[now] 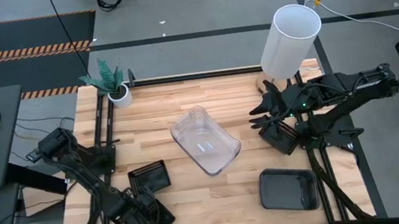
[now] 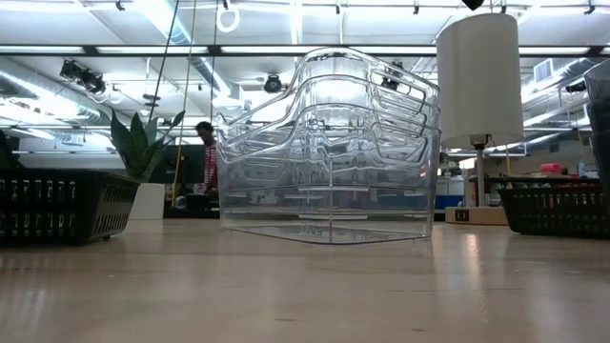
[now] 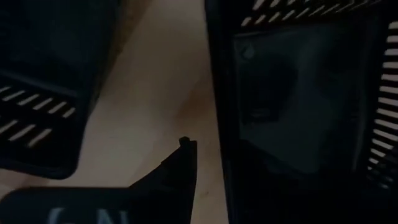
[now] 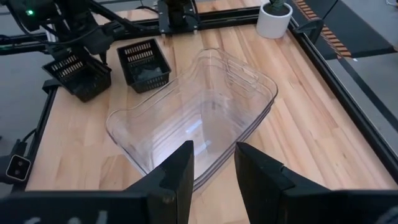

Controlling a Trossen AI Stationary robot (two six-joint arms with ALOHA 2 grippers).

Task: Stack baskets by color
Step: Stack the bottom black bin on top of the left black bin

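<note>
A stack of clear baskets [image 1: 205, 140] stands on its base at the table's middle. One black slatted basket [image 1: 149, 178] rests left of it. A second black basket [image 1: 156, 221] lies at the near left, and my left gripper [image 1: 139, 214] points down over it, open. In the left wrist view one finger [image 3: 185, 163] stands just outside that basket's wall [image 3: 214, 118], with bare wood between them. The other finger is lost in the dark inside. My right gripper [image 4: 214, 168] hangs open and empty above the table's right side. A smoky-grey basket [image 1: 289, 189] sits near right.
A third black basket [image 1: 282, 139] sits under my right arm. A tall white cylinder lamp shade [image 1: 291, 40] stands at the far right and a small potted plant [image 1: 115, 87] at the far left corner. Bare wood lies between the clear stack and the table's near edge.
</note>
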